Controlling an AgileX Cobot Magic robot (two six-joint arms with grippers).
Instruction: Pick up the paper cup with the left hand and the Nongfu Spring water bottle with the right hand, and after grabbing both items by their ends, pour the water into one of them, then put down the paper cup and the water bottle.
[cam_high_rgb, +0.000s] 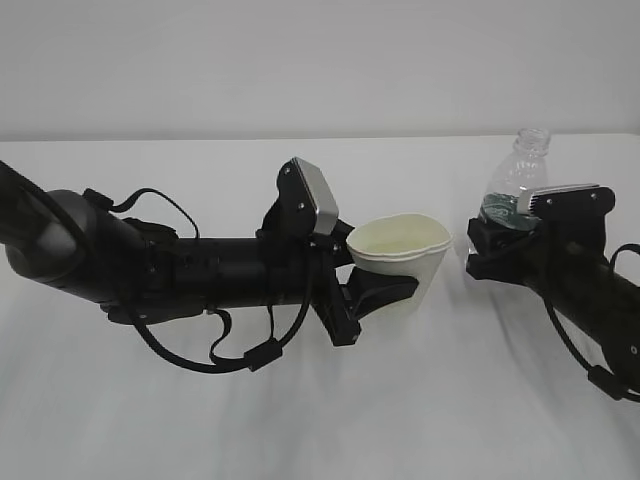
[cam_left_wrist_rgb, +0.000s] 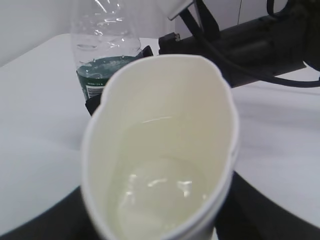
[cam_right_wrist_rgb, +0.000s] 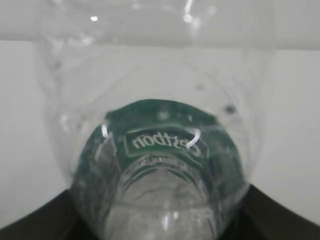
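Note:
My left gripper (cam_high_rgb: 392, 288) is shut on the paper cup (cam_high_rgb: 402, 250), which stands upright with its rim squeezed into an oval. In the left wrist view the cup (cam_left_wrist_rgb: 165, 100) fills the frame, with clear water (cam_left_wrist_rgb: 160, 187) pooled in its bottom and my black fingers (cam_left_wrist_rgb: 265, 215) on either side. A little to the right, my right gripper (cam_high_rgb: 503, 238) is shut on the lower part of the C'estbon water bottle (cam_high_rgb: 518, 172), upright and capless. The right wrist view looks along the bottle (cam_right_wrist_rgb: 160, 145) at its dark green label. Both bases are hidden.
The white table (cam_high_rgb: 300, 420) runs back to a pale wall. A gap of bare tabletop separates the cup from the bottle. My right arm (cam_left_wrist_rgb: 260, 45) shows behind the cup in the left wrist view, and the bottle (cam_left_wrist_rgb: 102, 55) stands beside it.

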